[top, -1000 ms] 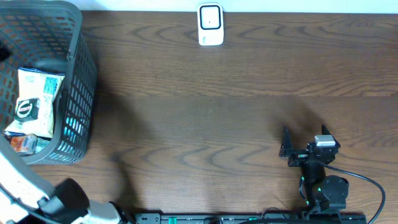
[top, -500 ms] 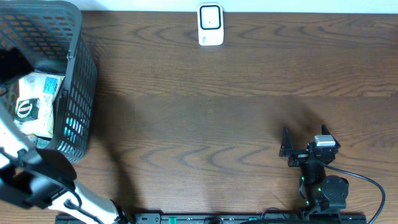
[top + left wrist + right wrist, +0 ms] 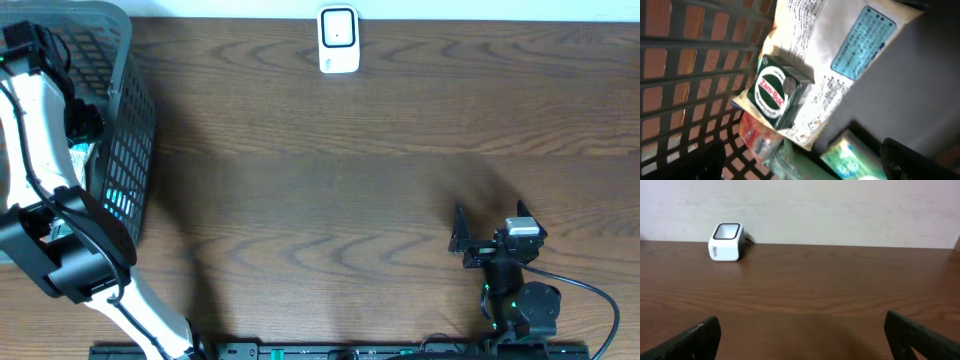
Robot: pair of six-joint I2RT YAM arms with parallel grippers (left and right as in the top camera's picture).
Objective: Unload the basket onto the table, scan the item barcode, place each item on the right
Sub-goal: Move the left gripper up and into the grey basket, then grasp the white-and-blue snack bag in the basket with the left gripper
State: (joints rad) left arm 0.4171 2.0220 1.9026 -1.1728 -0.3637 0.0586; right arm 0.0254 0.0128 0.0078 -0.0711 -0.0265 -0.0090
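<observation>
Left gripper [image 3: 803, 159] jaws spread wide, empty, over basket [image 3: 132, 120] at table's 10 o'clock. Zam-Buk box [image 3: 776, 95] sits inside on white packet [image 3: 840, 65]. Right gripper [image 3: 457, 232] likewise spread, empty, at 5 o'clock. Scanner [image 3: 339, 40] at 12.

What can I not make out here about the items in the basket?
- Overhead: the left arm covers most of the basket contents.
- Left wrist: no barcode faces the camera on the Zam-Buk box or the white packet; the packet's print is blurred.
- Left wrist: the green pack is cut off by the bottom edge.
</observation>
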